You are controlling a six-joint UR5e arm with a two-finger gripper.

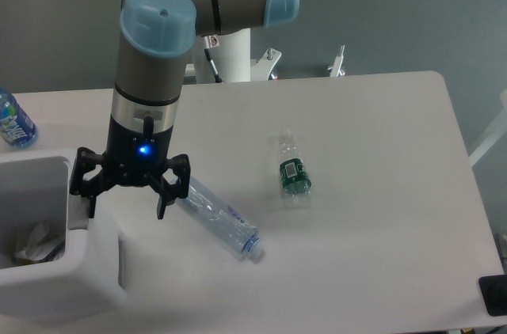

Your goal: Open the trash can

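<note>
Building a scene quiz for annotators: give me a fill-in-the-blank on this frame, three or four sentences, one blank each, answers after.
1. The trash can stands at the table's ____ edge as the camera sees it.
2. Inside the trash can lies crumpled ____.
3. The bottle with the green label lies on its ____.
4. The gripper, jaws spread, hangs over the trash can's ____ rim in this view.

Missing words: left; paper; side; right

Trash can point(87, 271): smooth white plastic. Table point(380, 191): matt white. Two bottles point(222, 219) point(294, 176): clear glossy plastic. Tool point(127, 199): matt black.
</note>
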